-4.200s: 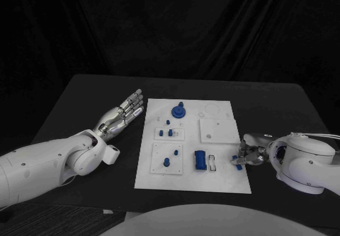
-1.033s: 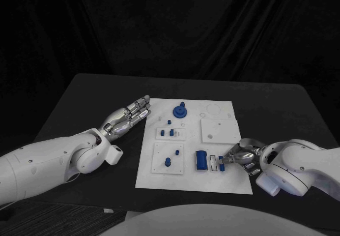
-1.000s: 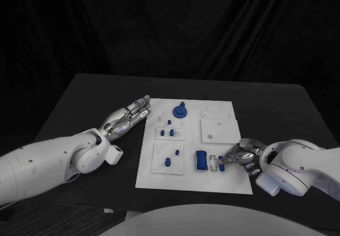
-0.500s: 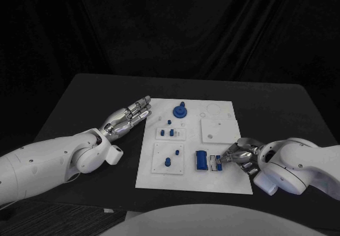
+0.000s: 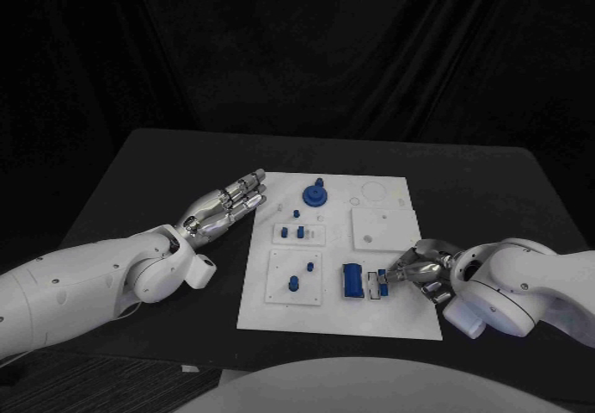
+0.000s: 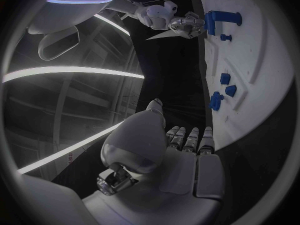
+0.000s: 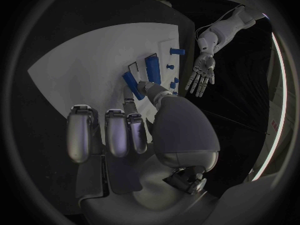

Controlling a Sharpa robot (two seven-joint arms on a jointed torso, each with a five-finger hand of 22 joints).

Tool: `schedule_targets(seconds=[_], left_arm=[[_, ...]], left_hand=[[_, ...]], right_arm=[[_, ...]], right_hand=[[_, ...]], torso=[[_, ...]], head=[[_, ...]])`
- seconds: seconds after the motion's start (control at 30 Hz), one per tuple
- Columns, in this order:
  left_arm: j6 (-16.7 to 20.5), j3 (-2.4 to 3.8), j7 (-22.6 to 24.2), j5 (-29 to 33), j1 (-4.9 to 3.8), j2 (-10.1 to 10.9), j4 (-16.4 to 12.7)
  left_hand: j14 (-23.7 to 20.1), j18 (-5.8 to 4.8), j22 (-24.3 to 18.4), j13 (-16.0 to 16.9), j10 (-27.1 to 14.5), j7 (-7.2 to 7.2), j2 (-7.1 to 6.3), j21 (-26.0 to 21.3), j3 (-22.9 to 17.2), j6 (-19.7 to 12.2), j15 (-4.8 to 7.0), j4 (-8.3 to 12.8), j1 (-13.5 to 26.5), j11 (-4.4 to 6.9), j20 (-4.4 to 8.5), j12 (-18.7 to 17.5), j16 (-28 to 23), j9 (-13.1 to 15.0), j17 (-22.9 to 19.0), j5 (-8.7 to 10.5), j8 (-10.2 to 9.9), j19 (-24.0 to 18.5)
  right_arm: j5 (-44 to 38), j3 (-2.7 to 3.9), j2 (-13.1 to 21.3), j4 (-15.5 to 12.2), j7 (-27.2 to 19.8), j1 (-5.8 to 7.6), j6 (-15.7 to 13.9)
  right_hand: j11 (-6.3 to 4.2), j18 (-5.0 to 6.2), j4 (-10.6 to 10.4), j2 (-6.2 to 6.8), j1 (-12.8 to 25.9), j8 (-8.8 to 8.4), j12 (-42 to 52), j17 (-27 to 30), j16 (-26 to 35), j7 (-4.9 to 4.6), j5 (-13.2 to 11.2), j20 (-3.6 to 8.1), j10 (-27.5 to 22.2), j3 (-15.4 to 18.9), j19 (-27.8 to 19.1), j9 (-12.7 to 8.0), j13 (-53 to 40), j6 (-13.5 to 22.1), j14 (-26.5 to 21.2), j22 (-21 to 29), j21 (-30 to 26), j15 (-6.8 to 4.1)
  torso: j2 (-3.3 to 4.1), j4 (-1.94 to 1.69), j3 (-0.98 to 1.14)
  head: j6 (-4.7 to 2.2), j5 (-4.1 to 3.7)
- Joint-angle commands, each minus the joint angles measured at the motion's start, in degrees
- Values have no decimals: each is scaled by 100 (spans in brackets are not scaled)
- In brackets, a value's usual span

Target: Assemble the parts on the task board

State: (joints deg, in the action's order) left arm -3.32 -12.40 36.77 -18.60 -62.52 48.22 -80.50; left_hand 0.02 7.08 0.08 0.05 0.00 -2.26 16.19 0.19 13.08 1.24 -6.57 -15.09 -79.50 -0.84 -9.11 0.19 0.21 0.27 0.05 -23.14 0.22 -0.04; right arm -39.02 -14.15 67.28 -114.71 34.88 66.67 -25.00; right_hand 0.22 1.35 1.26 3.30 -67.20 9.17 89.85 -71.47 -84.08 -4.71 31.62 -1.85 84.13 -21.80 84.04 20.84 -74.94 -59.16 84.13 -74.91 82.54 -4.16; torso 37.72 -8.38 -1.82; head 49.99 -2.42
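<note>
I see the right hand (image 5: 421, 277) now over the near right part of the task board (image 5: 379, 314), and it pinches a small blue part (image 5: 384, 283) between thumb and a finger. Four seconds ago this hand was at the board's right edge with the part; it has moved inward — toward the empty white slot (image 5: 370, 282) just beside the larger blue block (image 5: 352, 280). In the last half second it almost did not move, so I judge the insertion is starting. The left hand (image 5: 227, 206) is held open with fingers straight, holding nothing, at the board's left edge — it crept a little forward.
</note>
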Motion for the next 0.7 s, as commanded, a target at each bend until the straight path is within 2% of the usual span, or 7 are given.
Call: schedule_targets(seconds=[0.03, 0.47, 0.7], left_arm=[[-105, 4, 17, 0, 7, -17, -4], [-142, 4, -21, 0, 8, -35, 7], [-161, 4, -37, 0, 8, -45, 9]], left_hand=[[-2, -56, -8, -5, 0, -27, 1, -19, -26, 10, -44, 28, -75, -5, -34, -19, -21, 6, -5, -21, 10, 4], [-2, -69, -8, -5, 0, -41, 5, -19, -53, 14, -78, 61, -100, -14, -56, -19, -21, 7, -5, -57, 11, 4], [-2, -71, -8, -5, 0, -45, 6, -19, -60, 20, -84, 71, -107, -16, -59, -19, -21, 8, -5, -66, 13, 4]], right_arm=[[64, -1, -2, -39, 39, 10, 101], [144, -1, -14, -51, 122, 13, 204], [147, -1, -31, -16, 134, 13, 197]], right_hand=[[-41, 62, -19, -6, 53, 44, 15, 0, 28, 32, -23, -36, 587, 37, 286, 14, -1506, -5, 285, -1248, -10, 9], [-54, 64, -81, -37, 131, 87, 15, 17, 34, 45, 53, -27, 587, 169, 282, 51, -1506, 20, 283, -1244, -20, -2], [-65, 65, -111, -73, 154, 119, 15, 32, 39, 58, -87, -20, 587, 263, 281, 78, -1506, 36, 281, -1243, -23, -10]], torso=[[0, 3, 0], [-3, 1, -1], [1, -2, -3]], head=[[1, 9], [1, 10], [1, 20]])
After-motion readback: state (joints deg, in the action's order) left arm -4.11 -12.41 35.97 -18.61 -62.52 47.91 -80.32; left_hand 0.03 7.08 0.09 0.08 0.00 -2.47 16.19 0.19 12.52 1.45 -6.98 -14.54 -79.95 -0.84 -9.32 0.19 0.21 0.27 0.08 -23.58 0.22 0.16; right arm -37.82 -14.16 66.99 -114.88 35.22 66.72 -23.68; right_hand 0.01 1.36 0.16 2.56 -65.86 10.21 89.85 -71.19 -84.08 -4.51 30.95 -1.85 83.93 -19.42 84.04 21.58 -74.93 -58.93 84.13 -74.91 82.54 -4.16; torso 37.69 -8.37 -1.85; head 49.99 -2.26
